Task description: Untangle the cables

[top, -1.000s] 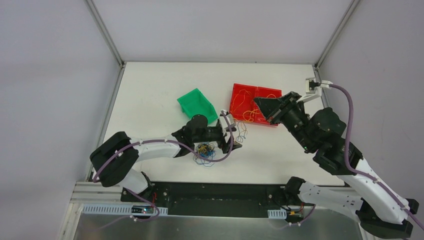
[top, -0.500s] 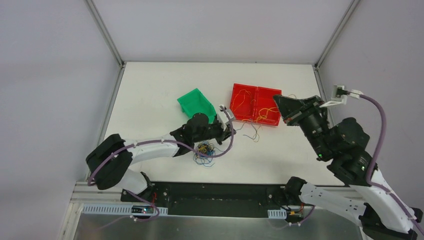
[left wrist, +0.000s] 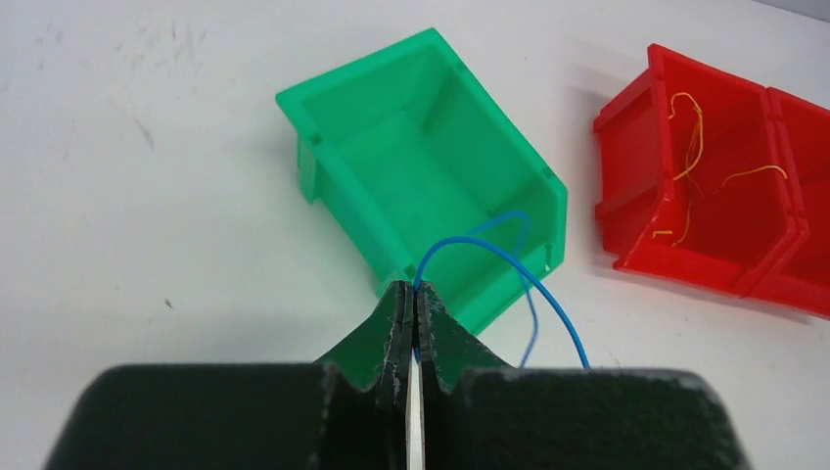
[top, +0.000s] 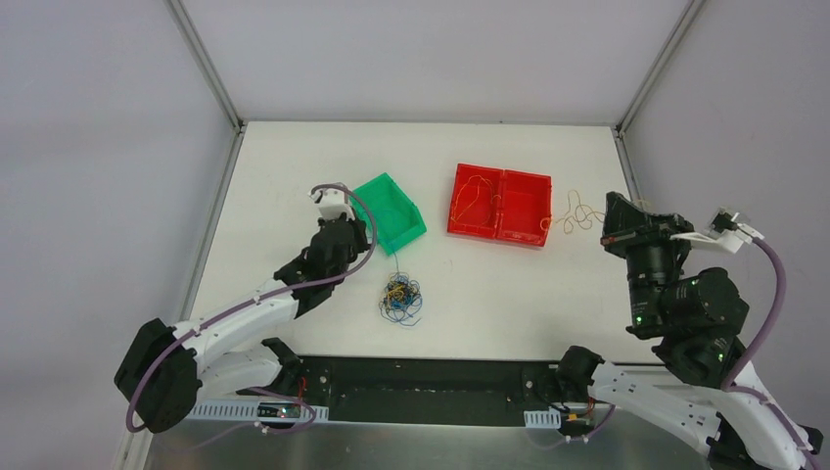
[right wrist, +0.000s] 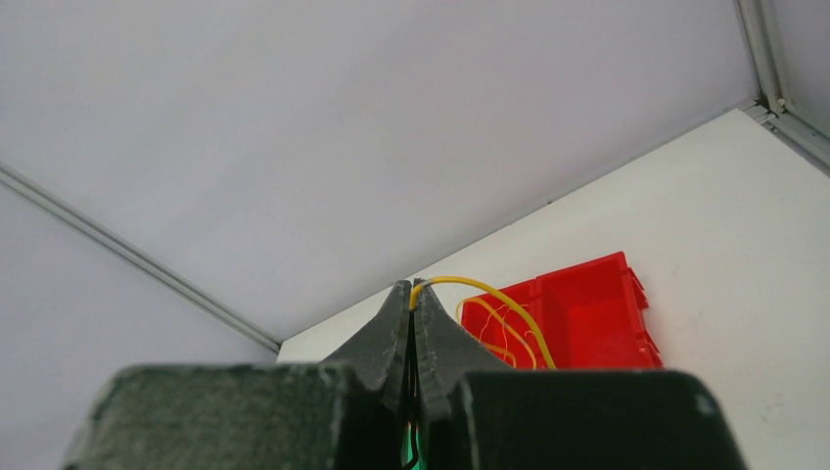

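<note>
Two pinches, one strand each. The left gripper (left wrist: 412, 294) is clamped on a blue wire (left wrist: 509, 259) low in its view, just before the green bin (left wrist: 343, 196), probably to drop it there. The right gripper (right wrist: 412, 292) nips a yellow wire (right wrist: 470, 281) trailing toward the red bin (right wrist: 597, 294), which already holds yellow strands. The knotted tangle (top: 400, 297) lies lower centre in the top view, apart from both bins.

White matte table (top: 294, 166) at centre, plain pale grey walls (top: 421, 49) at 9, 12 and 3 o'clock, aluminium frame posts (top: 204, 61) rising from 11 and 1 o'clock corners, black mounting plate (top: 421, 390) and brushed metal ledge (top: 391, 446) at 6 o'clock, soft even light.
</note>
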Robot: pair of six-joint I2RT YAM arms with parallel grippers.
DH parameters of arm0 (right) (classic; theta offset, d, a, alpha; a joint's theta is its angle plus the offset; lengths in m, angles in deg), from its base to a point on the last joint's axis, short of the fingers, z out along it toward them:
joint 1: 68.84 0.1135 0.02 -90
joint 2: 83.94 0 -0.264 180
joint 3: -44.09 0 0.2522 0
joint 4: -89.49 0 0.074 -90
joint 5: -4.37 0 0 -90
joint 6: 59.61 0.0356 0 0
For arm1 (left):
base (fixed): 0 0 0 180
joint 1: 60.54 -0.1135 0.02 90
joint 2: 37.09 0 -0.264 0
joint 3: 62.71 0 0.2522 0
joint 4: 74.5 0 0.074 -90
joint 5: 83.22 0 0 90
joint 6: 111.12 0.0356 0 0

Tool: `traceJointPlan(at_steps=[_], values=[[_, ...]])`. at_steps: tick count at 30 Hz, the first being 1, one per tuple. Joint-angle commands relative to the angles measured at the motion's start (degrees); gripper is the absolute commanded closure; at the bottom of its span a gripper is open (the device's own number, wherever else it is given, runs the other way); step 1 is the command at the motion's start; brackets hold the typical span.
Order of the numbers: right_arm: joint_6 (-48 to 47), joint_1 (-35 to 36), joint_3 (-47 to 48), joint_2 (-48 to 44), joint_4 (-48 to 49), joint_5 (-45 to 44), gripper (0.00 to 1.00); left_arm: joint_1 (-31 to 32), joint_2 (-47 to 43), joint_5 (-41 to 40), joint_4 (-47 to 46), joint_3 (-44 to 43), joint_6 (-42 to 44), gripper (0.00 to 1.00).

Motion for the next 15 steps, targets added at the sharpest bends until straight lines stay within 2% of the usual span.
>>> traceJointPlan(at_steps=[1, 5, 9, 15], values=[[-4.9, 0.2, -0.6, 2.3, 4.1, -1.2, 1.00, 0.3, -5.4, 0.6, -2.9, 2.7, -3.5, 1.00], [-6.5, 0.1, -1.8, 9.2, 5.7, 3.4, 1.00, 0.3, -10.3, 10.4, -2.9, 2.9, -0.4, 1.00], [-6.0, -2.4, 0.5, 20.3, 4.5, 4.9, 1.00, 0.3, -13.9, 10.6, -1.6, 3.7, -1.2, 1.00], [1.5, -12.9, 5.0, 33.4, 3.2, 17.7, 1.00, 0.3, -15.5, 9.7, -1.0, 4.0, -0.8, 1.00]])
